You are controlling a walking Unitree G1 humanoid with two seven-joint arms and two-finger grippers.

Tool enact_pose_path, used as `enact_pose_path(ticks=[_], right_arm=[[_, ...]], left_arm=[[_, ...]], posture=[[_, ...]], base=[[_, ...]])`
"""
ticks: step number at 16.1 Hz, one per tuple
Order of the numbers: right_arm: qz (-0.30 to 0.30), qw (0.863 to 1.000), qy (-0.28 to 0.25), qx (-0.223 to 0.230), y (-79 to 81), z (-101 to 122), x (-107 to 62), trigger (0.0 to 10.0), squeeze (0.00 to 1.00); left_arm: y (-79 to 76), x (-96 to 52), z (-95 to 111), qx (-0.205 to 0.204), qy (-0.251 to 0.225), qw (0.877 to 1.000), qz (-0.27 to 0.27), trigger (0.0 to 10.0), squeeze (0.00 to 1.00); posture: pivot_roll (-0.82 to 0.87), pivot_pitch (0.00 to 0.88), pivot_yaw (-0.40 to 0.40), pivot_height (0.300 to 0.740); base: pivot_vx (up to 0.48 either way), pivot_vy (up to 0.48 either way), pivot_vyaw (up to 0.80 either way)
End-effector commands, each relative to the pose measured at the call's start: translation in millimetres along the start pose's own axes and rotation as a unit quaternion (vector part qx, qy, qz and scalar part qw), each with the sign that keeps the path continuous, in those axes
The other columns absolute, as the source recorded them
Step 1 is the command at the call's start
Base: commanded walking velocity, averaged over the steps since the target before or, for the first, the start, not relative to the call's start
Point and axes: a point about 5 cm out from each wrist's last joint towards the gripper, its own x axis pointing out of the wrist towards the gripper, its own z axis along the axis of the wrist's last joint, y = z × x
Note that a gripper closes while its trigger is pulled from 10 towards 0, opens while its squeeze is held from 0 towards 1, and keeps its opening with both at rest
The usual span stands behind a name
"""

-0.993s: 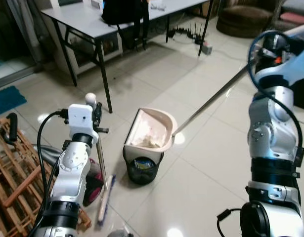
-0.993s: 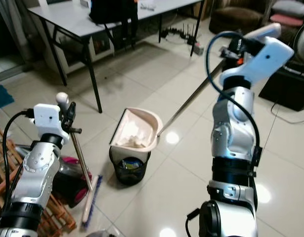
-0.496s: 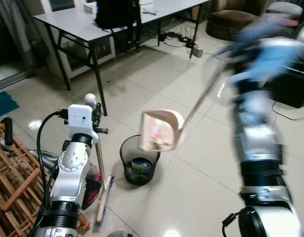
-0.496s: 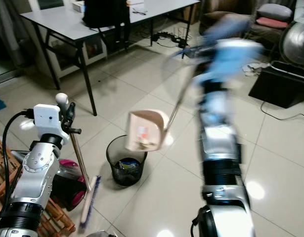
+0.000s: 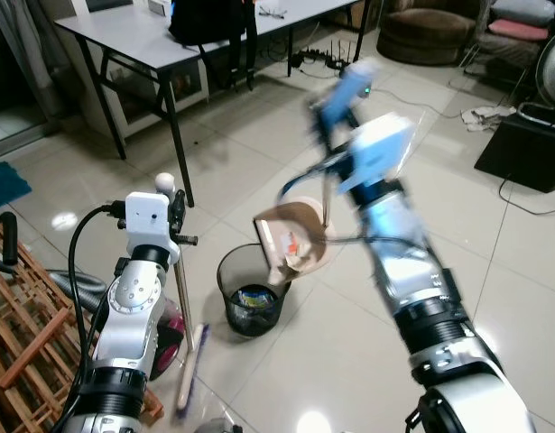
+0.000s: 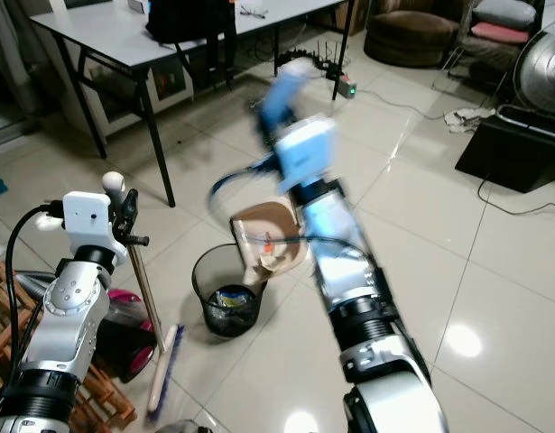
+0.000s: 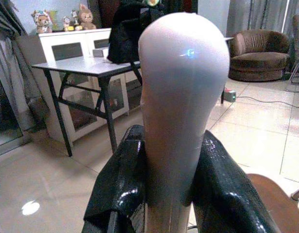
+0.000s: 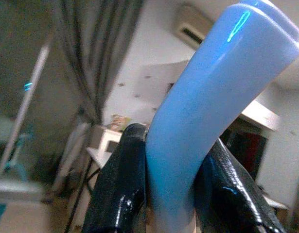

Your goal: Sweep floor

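Grey folding table [image 5: 160, 41] at back, wooden rack [image 5: 24, 325] by robot's left side, black box [image 5: 525, 144] far right. Black mesh bin [image 5: 250, 293] on pale tile floor. Beige dustpan [image 5: 291, 244], tipped, debris inside, hangs just over bin rim. Right gripper [image 8: 171, 194] clamped on dustpan's blue handle [image 8: 207, 107]; arm blurred. Left gripper [image 7: 171, 194] clamped on the white-knobbed broom [image 5: 182, 307], upright, its bristles on floor left of bin.

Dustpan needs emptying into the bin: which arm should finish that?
Right. Its gripper grips the blue handle, and the dustpan tilts just above the bin. The left gripper holds the broom upright.
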Motion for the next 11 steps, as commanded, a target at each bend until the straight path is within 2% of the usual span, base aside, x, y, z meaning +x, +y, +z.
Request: enact_pose_path(ticks=[1, 3, 7, 11], right_arm=[[0.033, 0.998, -0.048, -0.023, 7.7, 12.3, 6.3, 10.0, 0.00], [0.068, 0.995, -0.056, -0.040, 19.3, 11.0, 2.4, 10.0, 0.00], [0.047, 0.996, -0.076, -0.029, 18.0, 10.3, -3.5, 10.0, 0.00], [0.061, 0.995, -0.077, -0.024, 21.4, 7.9, -4.2, 10.0, 0.00]], left_arm=[[0.3, 3.8, 6.5, 0.007, -0.013, 1.000, 0.004, 10.0, 0.00], [0.0, 3.5, 6.4, 0.007, -0.013, 1.000, 0.004, 10.0, 0.00], [-0.8, 2.9, 6.1, 0.006, -0.012, 1.000, 0.002, 10.0, 0.00], [-1.9, 3.1, 5.7, 0.005, -0.011, 1.000, 0.001, 10.0, 0.00]], posture=[[-0.02, 0.000, -0.009, 0.740], [-0.02, 0.000, -0.009, 0.740], [-0.03, 0.000, -0.007, 0.740], [-0.03, 0.000, -0.011, 0.740]], base=[[0.000, 0.000, 0.00], [0.000, 0.000, 0.00], [0.000, 0.000, 0.00], [0.000, 0.000, 0.00]])
